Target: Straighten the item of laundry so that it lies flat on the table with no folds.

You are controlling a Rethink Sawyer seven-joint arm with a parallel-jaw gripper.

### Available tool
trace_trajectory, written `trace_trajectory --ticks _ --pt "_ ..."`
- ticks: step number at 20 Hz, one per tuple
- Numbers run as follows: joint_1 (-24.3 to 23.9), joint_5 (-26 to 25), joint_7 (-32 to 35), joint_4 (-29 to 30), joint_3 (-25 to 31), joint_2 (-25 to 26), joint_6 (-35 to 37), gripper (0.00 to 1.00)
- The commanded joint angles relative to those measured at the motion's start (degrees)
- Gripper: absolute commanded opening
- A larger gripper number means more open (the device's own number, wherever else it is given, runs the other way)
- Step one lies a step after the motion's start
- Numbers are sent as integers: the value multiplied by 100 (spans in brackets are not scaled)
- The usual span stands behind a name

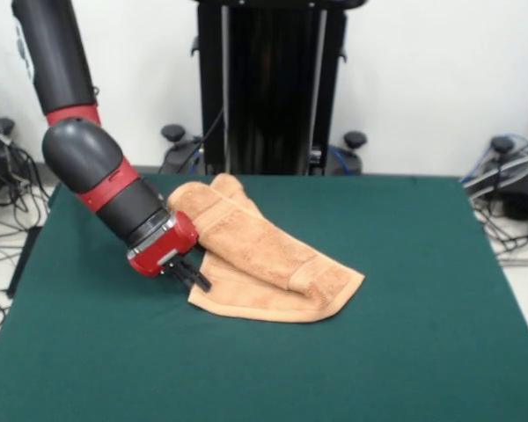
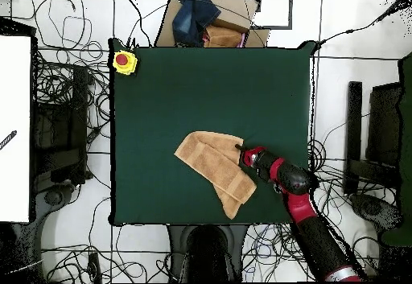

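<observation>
Still folded: towel sits mid table, doubled over w/ a top layer lying diagonally across the bottom one, so not flat yet. Unfolding and smoothing all left to do, by my read. Gripper is low at towel's edge on the arm side, tips touching or just beside the lower layer; it's closed, can't tell if it's clamped on cloth. Yellow box w/ red button at a table corner, well apart from towel. No readable text or labels.
</observation>
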Motion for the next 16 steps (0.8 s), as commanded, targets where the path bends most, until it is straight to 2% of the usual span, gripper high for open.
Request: trace_trajectory --ticks 1,8,12,14,16 --pt "927 -411 297 -894 1 292 -542 0" --pt "1052 -273 156 -1327 36 212 -304 0" --pt "1312 -253 135 -1500 -5 -59 -22 0" --pt "1438 -481 193 -1528 -113 -283 -242 0" --pt "1578 -1033 96 -1381 -193 -751 -689 0"
